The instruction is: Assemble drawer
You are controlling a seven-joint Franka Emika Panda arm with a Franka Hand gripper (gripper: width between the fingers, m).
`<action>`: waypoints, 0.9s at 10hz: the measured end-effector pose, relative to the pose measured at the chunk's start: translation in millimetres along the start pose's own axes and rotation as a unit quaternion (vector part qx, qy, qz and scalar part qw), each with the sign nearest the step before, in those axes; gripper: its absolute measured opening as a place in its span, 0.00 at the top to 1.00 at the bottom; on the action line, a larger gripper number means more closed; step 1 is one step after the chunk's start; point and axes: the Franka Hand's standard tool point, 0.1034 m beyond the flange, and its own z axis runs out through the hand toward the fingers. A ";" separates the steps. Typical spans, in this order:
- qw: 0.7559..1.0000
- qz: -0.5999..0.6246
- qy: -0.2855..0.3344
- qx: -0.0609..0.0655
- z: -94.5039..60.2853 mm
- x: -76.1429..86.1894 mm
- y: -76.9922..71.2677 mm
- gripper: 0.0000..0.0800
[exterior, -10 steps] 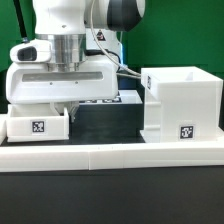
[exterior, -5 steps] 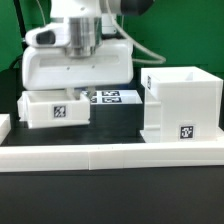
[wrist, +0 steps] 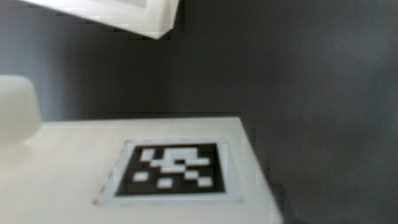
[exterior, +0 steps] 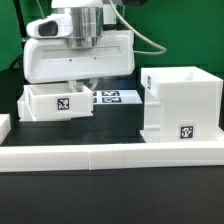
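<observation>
A small white box tray (exterior: pixel 57 101) with a black-and-white tag on its front hangs above the dark table at the exterior view's left. My gripper (exterior: pixel 79 87) reaches into its top from above and is shut on the tray; the fingertips are hidden behind its wall. The large cubic casing (exterior: pixel 181 102) stands open-topped at the exterior view's right, clear of the tray. In the wrist view a white tray surface with a tag (wrist: pixel 175 170) fills the near part, with one of my rounded white fingertips (wrist: pixel 13 110) beside it.
The long low white border wall (exterior: pixel 110 152) runs along the front. The marker board (exterior: pixel 112 97) lies flat behind, between tray and casing. A white part's corner (exterior: pixel 4 123) shows at the far left edge. A white corner (wrist: pixel 128 14) crosses the wrist view.
The tray has risen off the table with my gripper and shifted a little toward the exterior view's right. The casing has not moved.
</observation>
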 end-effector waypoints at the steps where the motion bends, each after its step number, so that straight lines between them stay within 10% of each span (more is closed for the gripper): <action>1: 0.998 -0.068 -0.003 0.000 3.1 1.0 -0.5 0.95; 9: 0.915 -0.402 -0.032 -0.001 11.4 11.4 -12.1 0.95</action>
